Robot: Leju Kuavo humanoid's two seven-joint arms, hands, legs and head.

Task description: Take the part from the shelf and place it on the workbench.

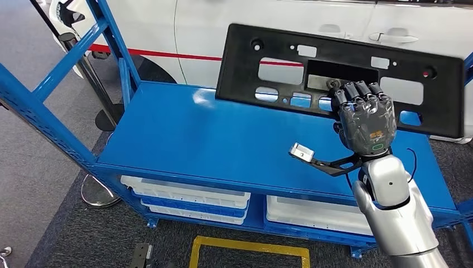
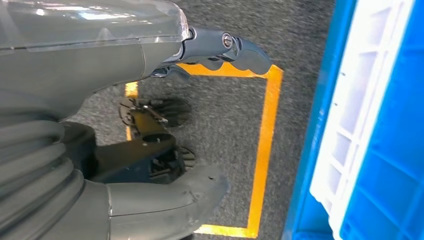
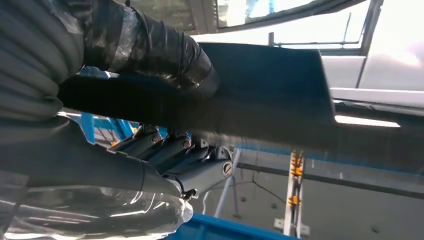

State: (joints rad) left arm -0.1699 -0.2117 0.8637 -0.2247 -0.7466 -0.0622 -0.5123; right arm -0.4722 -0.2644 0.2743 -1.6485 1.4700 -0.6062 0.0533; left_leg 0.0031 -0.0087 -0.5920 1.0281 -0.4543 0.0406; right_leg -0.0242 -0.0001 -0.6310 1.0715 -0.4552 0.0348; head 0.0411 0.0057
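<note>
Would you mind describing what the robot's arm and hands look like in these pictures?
The right arm is smooth silver, with a thin black cable beside the wrist. The right hand is dark grey with black segmented fingers and small orange and green markings on its back. The left hand shows a grey ribbed cover and thick grey thumb.

Left hand (image 2: 150, 125) above yellow floor marking (image 2: 265, 150), beside white trays (image 2: 350, 135)

Right arm (image 1: 396, 212) is rising from five o'clock toward twelve, silver forearm upright — its hand (image 1: 365, 117) is gripping the part (image 1: 334, 67), dark fingers (image 1: 357, 90) curling over the lower edge of the central opening, thumb (image 3: 150, 45) pressing the opposite face. Left hand (image 2: 150, 125) is hanging toward the floor — fingers apart, holding nothing.
</note>
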